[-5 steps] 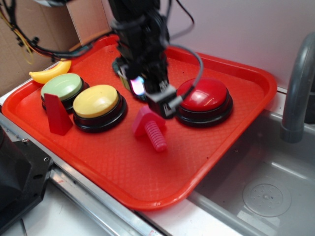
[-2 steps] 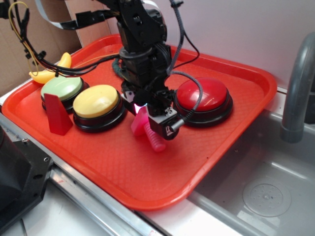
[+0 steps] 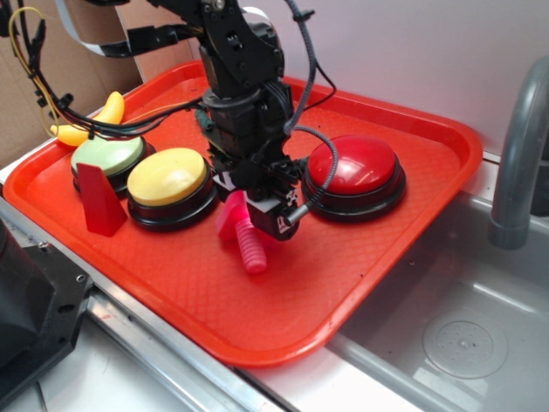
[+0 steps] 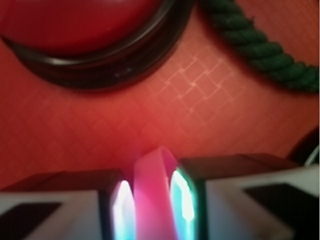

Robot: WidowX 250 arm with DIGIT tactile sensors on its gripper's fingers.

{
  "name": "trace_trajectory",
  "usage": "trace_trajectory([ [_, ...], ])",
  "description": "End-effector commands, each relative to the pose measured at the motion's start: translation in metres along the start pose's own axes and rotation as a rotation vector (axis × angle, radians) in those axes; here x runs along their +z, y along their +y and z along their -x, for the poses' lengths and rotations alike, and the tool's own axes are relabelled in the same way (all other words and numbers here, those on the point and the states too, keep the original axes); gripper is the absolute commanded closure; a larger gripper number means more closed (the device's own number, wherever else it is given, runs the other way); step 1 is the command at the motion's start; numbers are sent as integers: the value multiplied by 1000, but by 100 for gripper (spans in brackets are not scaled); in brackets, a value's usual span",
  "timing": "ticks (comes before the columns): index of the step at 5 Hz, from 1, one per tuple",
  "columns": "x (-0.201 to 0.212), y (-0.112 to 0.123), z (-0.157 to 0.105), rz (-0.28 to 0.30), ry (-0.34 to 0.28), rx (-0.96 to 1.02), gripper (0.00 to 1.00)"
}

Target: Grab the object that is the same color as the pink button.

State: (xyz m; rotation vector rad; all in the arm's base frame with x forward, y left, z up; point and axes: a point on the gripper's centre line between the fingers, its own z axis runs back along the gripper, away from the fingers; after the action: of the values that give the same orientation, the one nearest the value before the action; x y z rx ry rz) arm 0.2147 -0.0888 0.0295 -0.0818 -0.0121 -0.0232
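From the exterior view I saw my hand clamped on the pink bolt's head, mid-tray, between the yellow button and red button; bare tray lay toward the near edge. At the wrist, both fingers pressed the bolt, a green rope beyond.
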Motion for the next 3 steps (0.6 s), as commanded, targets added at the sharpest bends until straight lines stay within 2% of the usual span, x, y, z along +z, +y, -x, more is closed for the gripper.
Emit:
trace_trajectory([
  [1, 29, 2, -4, 5, -65, 34, 100],
  [3, 90, 26, -6, -1, -153, 97, 100],
])
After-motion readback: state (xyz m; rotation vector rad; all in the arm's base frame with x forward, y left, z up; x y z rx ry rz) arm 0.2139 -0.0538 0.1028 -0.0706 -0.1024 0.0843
